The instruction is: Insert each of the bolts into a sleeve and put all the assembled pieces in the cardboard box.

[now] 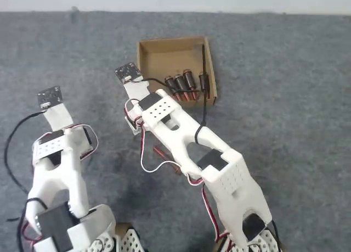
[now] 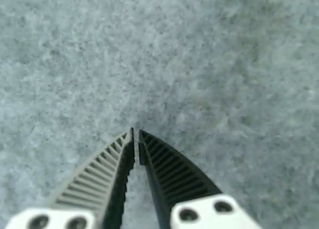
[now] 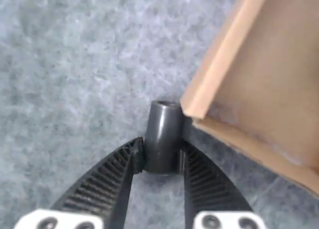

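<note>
Right tool (image 3: 159,149) straddles dark sleeve (image 3: 164,126) across its barrel, just beside cardboard box (image 3: 219,59) corner. Judged light, rigid, smooth; may slip, mid-barrel hold advisable. Left tool (image 2: 135,136) nearly closed, empty, above tabletop (image 2: 199,49).

White arms (image 1: 60,175), black ribbed pincer fingers (image 2: 107,181), red-white cables (image 1: 142,150)
</note>
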Robot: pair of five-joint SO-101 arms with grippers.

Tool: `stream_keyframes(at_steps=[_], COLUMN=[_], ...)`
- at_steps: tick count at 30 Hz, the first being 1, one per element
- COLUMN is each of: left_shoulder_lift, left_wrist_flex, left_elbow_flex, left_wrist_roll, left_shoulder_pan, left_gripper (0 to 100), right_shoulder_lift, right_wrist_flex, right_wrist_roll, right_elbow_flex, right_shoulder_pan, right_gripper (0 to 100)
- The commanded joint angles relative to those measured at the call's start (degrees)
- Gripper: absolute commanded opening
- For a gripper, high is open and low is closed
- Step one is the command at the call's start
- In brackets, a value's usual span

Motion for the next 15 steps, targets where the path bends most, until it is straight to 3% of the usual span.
stream_keyframes(at_steps=[1,8,15], left_shoulder_lift=[-0.26,-0.26,-0.26], left_wrist_flex=[0.26,0.26,0.26], left_elbow_flex=[-2.42,-2.51,-2.51], left_wrist_roll=[0.44,0.44,0.44], left_shoulder_pan=[0.35,0.35,0.35], left_gripper=[1,1,1], right_shoulder_lift=[-0.13,-3.65,0.66], right_wrist_flex=[-0.66,4.44,1.36], right_wrist_roll=[0.97,0.7,1.05], right_elbow_flex=[-3.96,-8.44,-9.05], right_shoulder_pan=[0.84,1.01,1.1], right_gripper=[9.5,9.5,9.5])
